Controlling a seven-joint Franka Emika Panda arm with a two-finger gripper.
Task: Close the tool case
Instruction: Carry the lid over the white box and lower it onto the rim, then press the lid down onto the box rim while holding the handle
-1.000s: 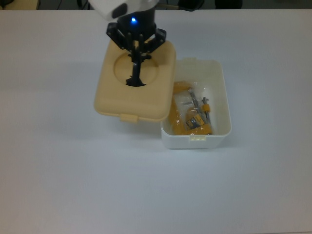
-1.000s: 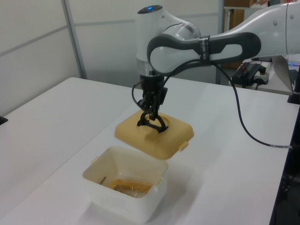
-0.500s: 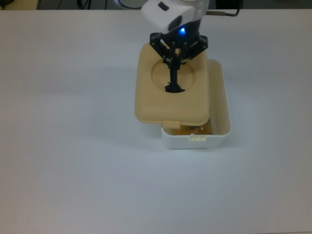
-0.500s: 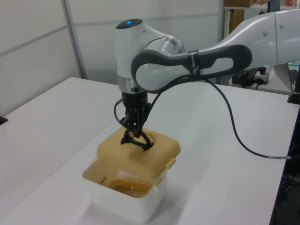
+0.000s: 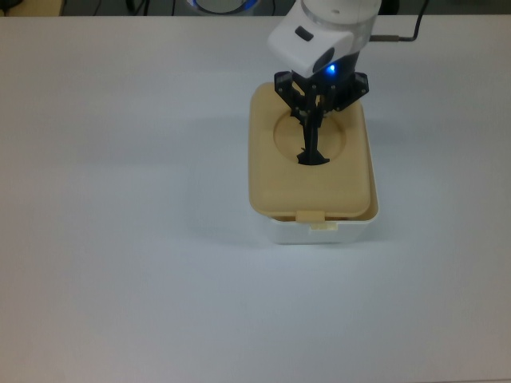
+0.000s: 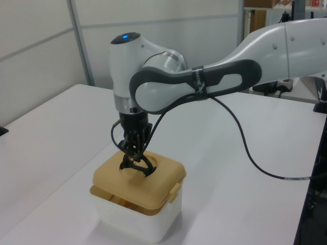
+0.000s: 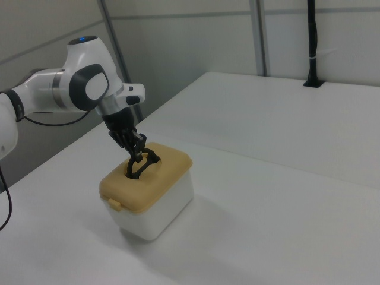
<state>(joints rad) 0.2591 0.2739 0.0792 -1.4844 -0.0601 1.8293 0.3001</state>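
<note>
While pinching the black handle (image 5: 311, 152), the hand (image 5: 314, 128) (fingers together) holds the lid (image 5: 283, 179).

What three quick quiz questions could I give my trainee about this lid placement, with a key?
1. True or false: the tan lid is over the white tub.
2. What does the gripper hold? A) the lid's black handle B) the tub wall C) nothing
3. In the top view, toward which edge of the picture does the lid's latch tab face?

Key: 1. true; 2. A; 3. the bottom edge.
</note>
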